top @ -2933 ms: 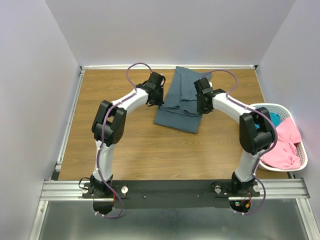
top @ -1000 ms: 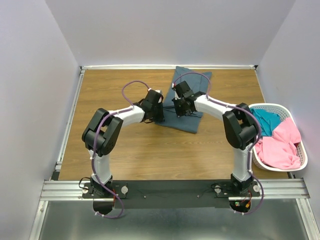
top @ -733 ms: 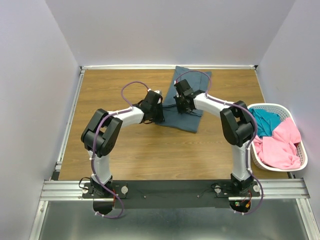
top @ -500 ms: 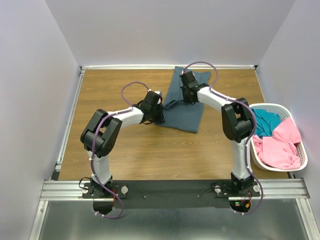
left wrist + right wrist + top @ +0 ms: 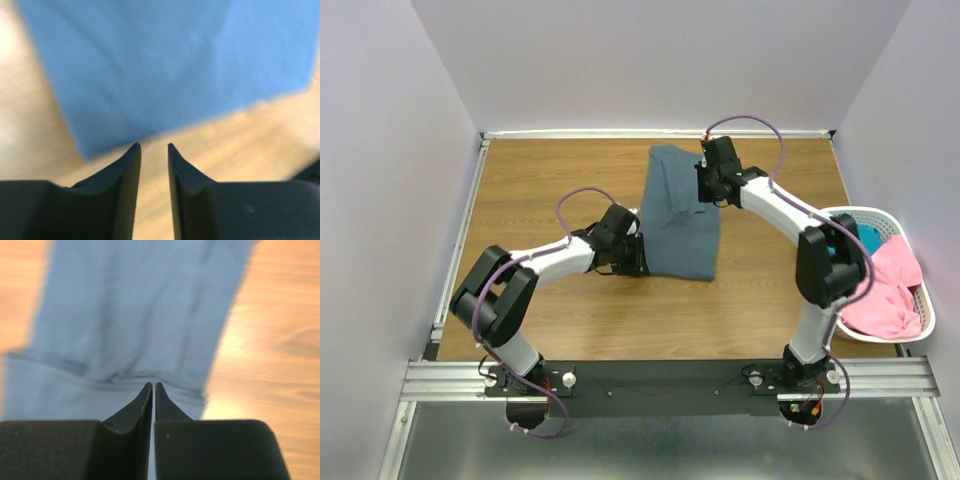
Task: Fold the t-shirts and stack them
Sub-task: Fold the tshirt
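View from above: blue-grey shirt well left of basket, narrowed to a long strip since the flap went over. Pink shirt and teal shirt inside basket. Left gripper at the strip's corner farthest from basket, right gripper over its right side, about midway along.

Left wrist view: fingers slightly apart, empty, just short of the shirt corner.

Right wrist view: fingers almost together over cloth. Not pinching.

Lengthwise fold probably done, cross fold next.

blue-grey t-shirt blurred, far hem apparently cropped
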Controlling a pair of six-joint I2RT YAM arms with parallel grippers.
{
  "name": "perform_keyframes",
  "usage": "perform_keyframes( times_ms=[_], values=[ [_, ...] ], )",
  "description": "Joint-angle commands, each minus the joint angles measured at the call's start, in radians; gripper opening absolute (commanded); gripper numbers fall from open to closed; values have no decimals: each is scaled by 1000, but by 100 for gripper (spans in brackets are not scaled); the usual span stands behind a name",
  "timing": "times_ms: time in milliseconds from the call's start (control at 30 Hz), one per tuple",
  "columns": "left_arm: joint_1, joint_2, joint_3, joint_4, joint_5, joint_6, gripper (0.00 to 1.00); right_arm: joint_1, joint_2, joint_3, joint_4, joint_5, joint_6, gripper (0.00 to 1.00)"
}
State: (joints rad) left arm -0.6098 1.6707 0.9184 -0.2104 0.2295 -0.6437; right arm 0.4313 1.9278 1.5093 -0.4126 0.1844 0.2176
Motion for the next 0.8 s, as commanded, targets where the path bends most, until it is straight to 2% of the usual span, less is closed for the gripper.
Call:
perform_keyframes(
  times_ms=[0, 133, 167, 200, 300, 500, 600, 767],
  values=[
    [-28, -147, -46, -4, 42, -94, 41, -3, -139, -162, 41, -249, 69, 12],
    [-4, -233, -38, 64, -44, -106, 44, -73, -242, -343, 142, -437, 111, 14],
    [24, -227, -30, 110, -58, -103, 43, -95, -259, -409, 196, -506, 117, 14],
    [42, -214, -23, 135, -49, -96, 42, -118, -262, -409, 225, -507, 126, 14],
    [96, -100, 68, 184, -1, -56, 39, -212, -245, -489, 345, -715, 170, 13],
    [120, 188, 319, 180, 17, 35, 36, -287, -138, -489, 455, -806, 201, 13],
    [131, 306, 399, 169, 28, 45, 35, -325, -61, -489, 504, -839, 227, 12],
    [154, 405, 425, 157, 21, 30, 33, -374, 58, -474, 532, -849, 235, 12]
  ],
)
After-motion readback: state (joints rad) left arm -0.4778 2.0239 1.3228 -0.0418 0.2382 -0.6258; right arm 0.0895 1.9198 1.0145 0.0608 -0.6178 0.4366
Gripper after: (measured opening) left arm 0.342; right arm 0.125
